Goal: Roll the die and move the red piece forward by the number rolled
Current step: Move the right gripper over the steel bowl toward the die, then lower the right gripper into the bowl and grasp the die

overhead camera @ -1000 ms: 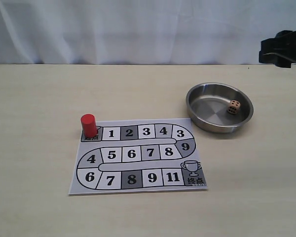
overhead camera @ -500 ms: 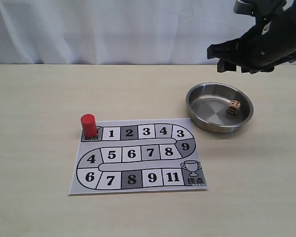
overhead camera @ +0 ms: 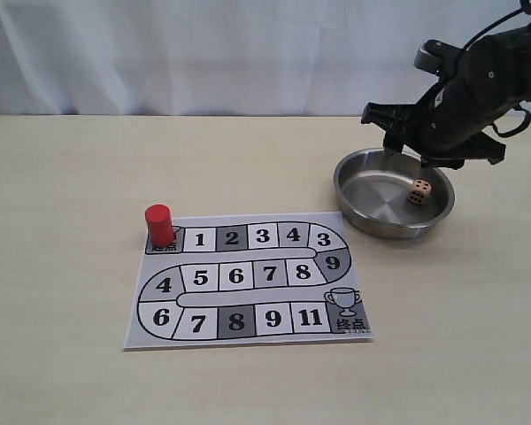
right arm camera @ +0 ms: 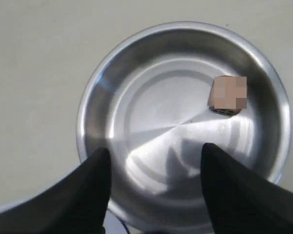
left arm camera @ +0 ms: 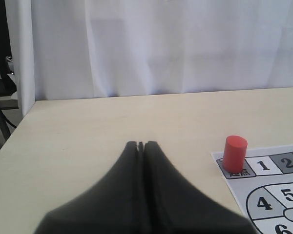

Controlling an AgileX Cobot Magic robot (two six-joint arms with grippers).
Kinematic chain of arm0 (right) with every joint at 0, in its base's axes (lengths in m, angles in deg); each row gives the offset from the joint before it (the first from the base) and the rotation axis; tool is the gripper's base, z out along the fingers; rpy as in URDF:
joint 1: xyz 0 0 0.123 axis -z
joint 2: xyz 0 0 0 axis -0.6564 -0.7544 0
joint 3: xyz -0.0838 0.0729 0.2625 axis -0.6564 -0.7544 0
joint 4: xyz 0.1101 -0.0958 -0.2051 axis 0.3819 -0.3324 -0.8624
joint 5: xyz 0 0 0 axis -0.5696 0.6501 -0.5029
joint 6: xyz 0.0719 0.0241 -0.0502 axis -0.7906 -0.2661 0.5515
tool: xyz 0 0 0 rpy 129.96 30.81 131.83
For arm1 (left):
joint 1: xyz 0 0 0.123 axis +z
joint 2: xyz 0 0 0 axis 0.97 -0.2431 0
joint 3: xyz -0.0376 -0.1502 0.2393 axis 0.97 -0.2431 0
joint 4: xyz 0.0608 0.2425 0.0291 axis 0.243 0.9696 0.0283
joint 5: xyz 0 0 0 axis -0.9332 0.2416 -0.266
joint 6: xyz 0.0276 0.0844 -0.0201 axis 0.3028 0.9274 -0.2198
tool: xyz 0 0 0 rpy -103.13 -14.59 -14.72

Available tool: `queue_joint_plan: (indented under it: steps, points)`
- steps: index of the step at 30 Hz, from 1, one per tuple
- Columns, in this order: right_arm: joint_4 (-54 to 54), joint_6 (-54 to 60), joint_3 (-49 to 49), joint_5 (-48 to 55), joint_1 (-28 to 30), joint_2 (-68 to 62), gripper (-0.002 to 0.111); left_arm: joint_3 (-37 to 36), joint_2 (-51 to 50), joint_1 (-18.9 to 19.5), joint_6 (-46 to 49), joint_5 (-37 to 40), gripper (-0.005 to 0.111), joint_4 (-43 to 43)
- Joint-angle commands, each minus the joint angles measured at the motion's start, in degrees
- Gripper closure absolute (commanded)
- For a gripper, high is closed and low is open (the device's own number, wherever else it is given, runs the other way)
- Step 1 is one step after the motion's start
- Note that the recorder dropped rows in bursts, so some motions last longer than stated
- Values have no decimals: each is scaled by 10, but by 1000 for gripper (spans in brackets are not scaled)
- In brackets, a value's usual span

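Appearing only in wrist view: left hand (left arm camera: pixel 140 145), tips pressed together.

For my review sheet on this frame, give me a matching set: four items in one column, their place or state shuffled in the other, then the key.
Column one:
1. die
2. red piece
3. left gripper
4. right gripper

Column two:
A. shut, holding nothing
B. lying inside the steel dish
C. open, over the steel dish
D. upright on the board, on the corner square next to square 1

Pairs: 1-B, 2-D, 3-A, 4-C
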Motion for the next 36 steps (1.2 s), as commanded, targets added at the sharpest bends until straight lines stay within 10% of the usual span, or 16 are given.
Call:
queue_joint_plan:
  steps: [1, 36]
  points:
    - [-13, -34, 4, -18, 27, -19, 55, -1, 2, 0, 2, -5, 107, 0]
    - [-64, -60, 4, -119, 51, -130, 55, -1, 2, 0, 2, -5, 107, 0]
